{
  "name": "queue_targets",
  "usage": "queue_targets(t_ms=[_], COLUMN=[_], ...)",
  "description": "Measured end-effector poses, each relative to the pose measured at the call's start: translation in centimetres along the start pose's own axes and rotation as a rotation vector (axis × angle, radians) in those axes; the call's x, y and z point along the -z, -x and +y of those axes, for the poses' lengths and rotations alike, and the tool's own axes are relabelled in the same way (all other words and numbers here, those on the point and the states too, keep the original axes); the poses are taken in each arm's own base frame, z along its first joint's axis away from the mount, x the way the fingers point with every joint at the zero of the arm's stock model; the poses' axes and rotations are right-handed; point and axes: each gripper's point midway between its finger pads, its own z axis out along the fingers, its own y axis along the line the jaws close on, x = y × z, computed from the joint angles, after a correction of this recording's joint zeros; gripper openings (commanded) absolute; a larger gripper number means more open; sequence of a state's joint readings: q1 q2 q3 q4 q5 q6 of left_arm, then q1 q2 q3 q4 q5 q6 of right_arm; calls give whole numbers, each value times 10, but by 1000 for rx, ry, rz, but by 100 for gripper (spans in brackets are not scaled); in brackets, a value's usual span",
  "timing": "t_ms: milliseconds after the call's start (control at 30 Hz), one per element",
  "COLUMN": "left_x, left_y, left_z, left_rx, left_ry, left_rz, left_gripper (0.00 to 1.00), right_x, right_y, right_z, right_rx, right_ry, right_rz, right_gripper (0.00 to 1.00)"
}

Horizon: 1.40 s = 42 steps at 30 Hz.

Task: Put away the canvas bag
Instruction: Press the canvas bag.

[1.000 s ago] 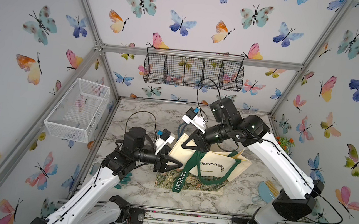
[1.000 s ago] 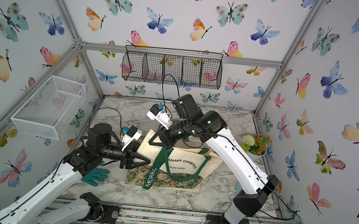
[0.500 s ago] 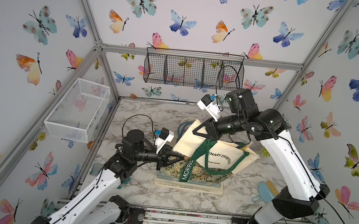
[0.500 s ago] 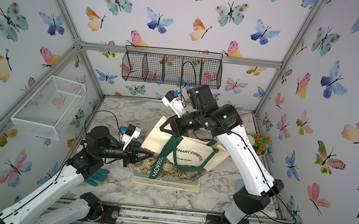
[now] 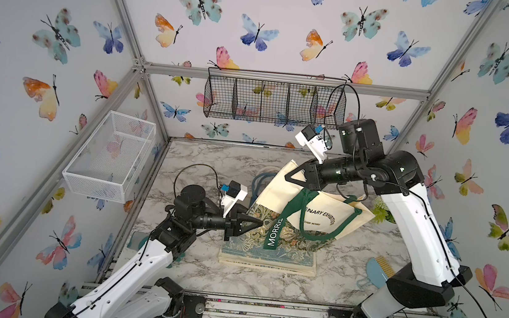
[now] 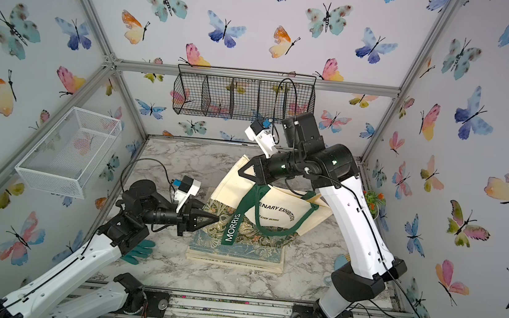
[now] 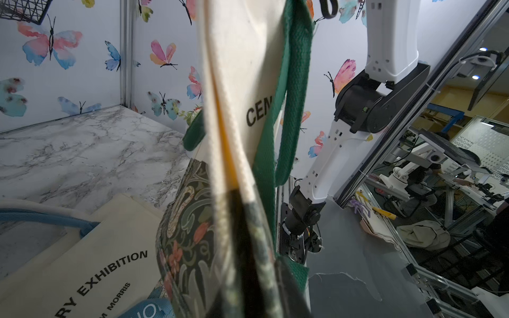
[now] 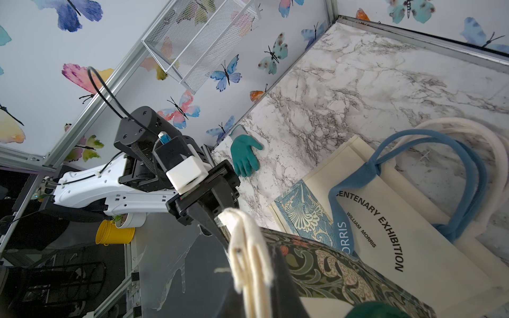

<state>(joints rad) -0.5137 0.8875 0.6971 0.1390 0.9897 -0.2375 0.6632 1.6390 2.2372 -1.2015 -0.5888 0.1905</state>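
Observation:
The canvas bag [image 5: 331, 213] [image 6: 279, 214] is cream with green handles [image 5: 293, 209] and a dark floral bottom panel, and it hangs tilted above the table. My right gripper [image 5: 286, 177] [image 6: 240, 171] [image 8: 256, 275] is shut on the bag's upper cream edge [image 8: 248, 247]. My left gripper [image 5: 259, 222] [image 6: 216, 218] [image 7: 248, 289] is part open around the floral side edge, where the fabric [image 7: 242, 82] runs between its jaws. One green strap printed MORRIS [image 5: 272, 236] dangles down.
A second cream bag with blue handles [image 5: 265, 257] [image 8: 385, 234] lies flat under the held one. A black wire basket [image 5: 272, 103] hangs on the back wall and a white mesh basket [image 5: 111, 157] on the left wall. A green glove [image 6: 137, 250], a plant pot [image 5: 382, 213] and a blue brush [image 5: 378, 269] lie around.
The right gripper has carried the bag's top edge up and to the right. The left gripper has partly closed around the floral side edge.

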Motion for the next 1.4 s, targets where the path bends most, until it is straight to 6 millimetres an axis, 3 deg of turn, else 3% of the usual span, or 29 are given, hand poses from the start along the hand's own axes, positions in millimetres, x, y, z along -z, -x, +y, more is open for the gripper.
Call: queue_targets(t_ms=[33, 67, 100, 133, 167, 200, 233, 267, 300, 333, 367, 433, 467, 500, 567, 600, 633, 833, 1400], left_x=[0, 0, 0, -1, -2, -3, -4, -5, -6, -6, -6, -4, -3, -1, 1, 2, 2, -3, -29], left_y=[0, 1, 0, -1, -2, -4, -5, -8, -11, -14, -16, -16, -16, -16, -17, -19, -20, -22, -22], left_z=[0, 0, 1, 2, 2, 3, 4, 5, 5, 5, 4, 1, -2, -5, -7, -6, -6, 0, 25], left_rx=[2, 3, 18, 21, 28, 38, 46, 65, 68, 70, 72, 81, 81, 77, 89, 103, 110, 174, 212], left_ry=[1, 2, 2, 1, -1, 2, 6, 12, 15, 18, 23, 37, 39, 39, 49, 58, 63, 77, 23], left_rz=[-1, -2, 0, 3, 8, 12, 16, 19, 22, 24, 22, 10, 3, -3, -3, 2, 8, 66, 170], left_gripper=[34, 4, 0, 0, 25, 35, 4, 0, 0, 7, 27, 3, 0, 2, 27, 35, 37, 39, 48], right_x=[0, 0, -1, -2, -3, -4, -6, -8, -9, -10, -11, -12, -13, -14, -18, -21, -24, -44, -63], right_y=[0, 0, 0, -1, -3, -4, -5, -6, -9, -10, -12, -12, -13, -14, -16, -18, -20, -38, -53], right_z=[0, 0, -1, -3, -5, -8, -11, -14, -15, -16, -17, -15, -13, -11, -9, -9, -10, -20, 2], right_rx=[0, 0, -1, -5, -9, -15, -21, -25, -31, -35, -37, -36, -37, -37, -35, -35, -36, -24, -24], right_ry=[2, 2, 1, -1, -6, -9, -12, -14, -15, -16, -14, 0, 15, 29, 63, 78, 93, 119, 155], right_rz=[0, 0, 0, 4, 7, 10, 14, 17, 26, 32, 37, 40, 44, 45, 44, 42, 40, 33, 39], right_gripper=[2, 2, 2, 2, 2, 2, 2, 2, 2, 2, 2, 2, 2, 2, 2, 2, 2, 2, 2])
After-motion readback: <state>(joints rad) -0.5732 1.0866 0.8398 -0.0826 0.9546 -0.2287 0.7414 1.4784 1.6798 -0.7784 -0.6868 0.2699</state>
